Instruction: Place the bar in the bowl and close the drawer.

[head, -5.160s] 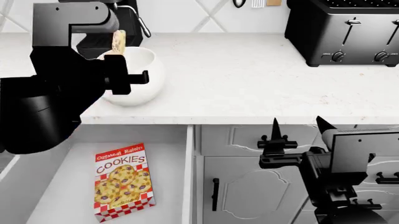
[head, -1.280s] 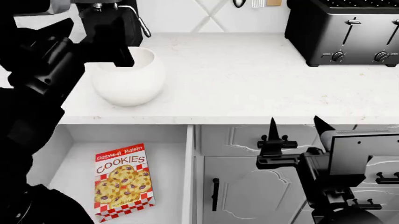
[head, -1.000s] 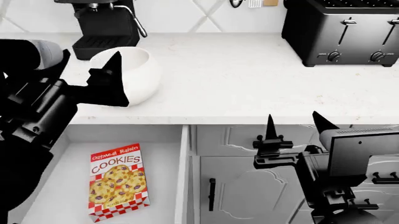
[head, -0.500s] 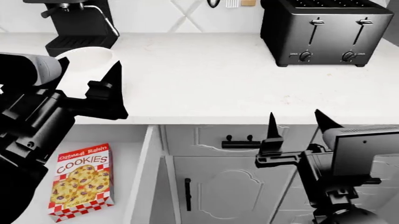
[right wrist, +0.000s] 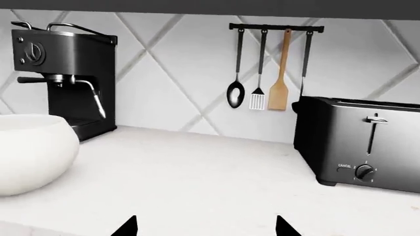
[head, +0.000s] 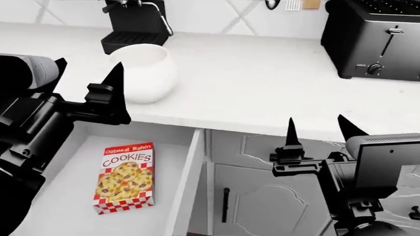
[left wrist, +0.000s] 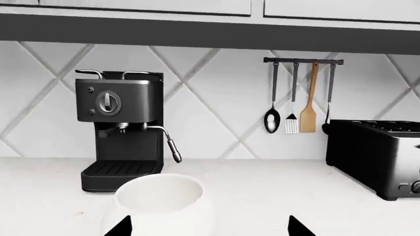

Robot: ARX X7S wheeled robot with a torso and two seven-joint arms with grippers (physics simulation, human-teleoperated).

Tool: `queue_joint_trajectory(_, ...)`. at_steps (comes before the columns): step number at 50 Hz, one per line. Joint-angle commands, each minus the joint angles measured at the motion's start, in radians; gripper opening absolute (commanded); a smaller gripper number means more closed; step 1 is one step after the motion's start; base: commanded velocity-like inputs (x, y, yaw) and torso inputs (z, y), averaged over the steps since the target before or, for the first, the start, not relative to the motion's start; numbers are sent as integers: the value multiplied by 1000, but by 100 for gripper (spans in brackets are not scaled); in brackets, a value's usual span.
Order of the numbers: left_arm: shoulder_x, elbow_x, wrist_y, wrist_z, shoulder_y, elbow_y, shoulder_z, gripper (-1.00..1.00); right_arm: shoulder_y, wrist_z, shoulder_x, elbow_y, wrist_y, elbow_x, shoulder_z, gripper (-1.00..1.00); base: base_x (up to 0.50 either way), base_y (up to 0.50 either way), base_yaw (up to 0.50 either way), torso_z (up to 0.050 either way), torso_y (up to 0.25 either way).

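Observation:
A checked cookie packet lies flat in the open drawer (head: 72, 196) below the counter edge. On the counter behind it stands the white bowl (head: 144, 71), which the left wrist view shows close ahead as bowl (left wrist: 161, 201) and the right wrist view as bowl (right wrist: 29, 152) off to one side. My left gripper (head: 88, 69) is open and holds nothing, level with the counter's front edge, over the drawer and just left of the bowl. My right gripper (head: 316, 123) is open and holds nothing, in front of the lower cabinets. Both wrist views show only fingertips: left gripper (left wrist: 208, 228), right gripper (right wrist: 205, 227).
A black coffee machine (head: 135, 24) stands behind the bowl. At the counter's right end is a black toaster (head: 374, 39), and utensils (left wrist: 295, 98) hang on the wall. A cabinet door with a vertical handle (head: 225, 204) is right of the drawer.
The left arm has come down from above the bowl to the counter's front edge. The head view has swung back left, showing more of the bowl and drawer. The packet has not moved.

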Motion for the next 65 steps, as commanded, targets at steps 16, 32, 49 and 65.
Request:
queue_joint_trajectory(16,-35,-62,43,-59,11,-19,9,100,4,18,10,-10,3,12,1,100,0,0,500,0,0)
queue_joint_trajectory(32,-53,-83,68,-82,15,-32,19,100,12,26,16,-12,6,22,-3,100,0,0,500,0,0)
queue_joint_trajectory(49,-77,-85,109,-88,42,-38,33,100,14,36,23,-14,5,27,-5,100,0,0,500,0,0)
queue_joint_trajectory(65,-94,-102,132,-102,53,-43,36,100,16,44,28,-16,3,33,-9,100,0,0,500,0,0)
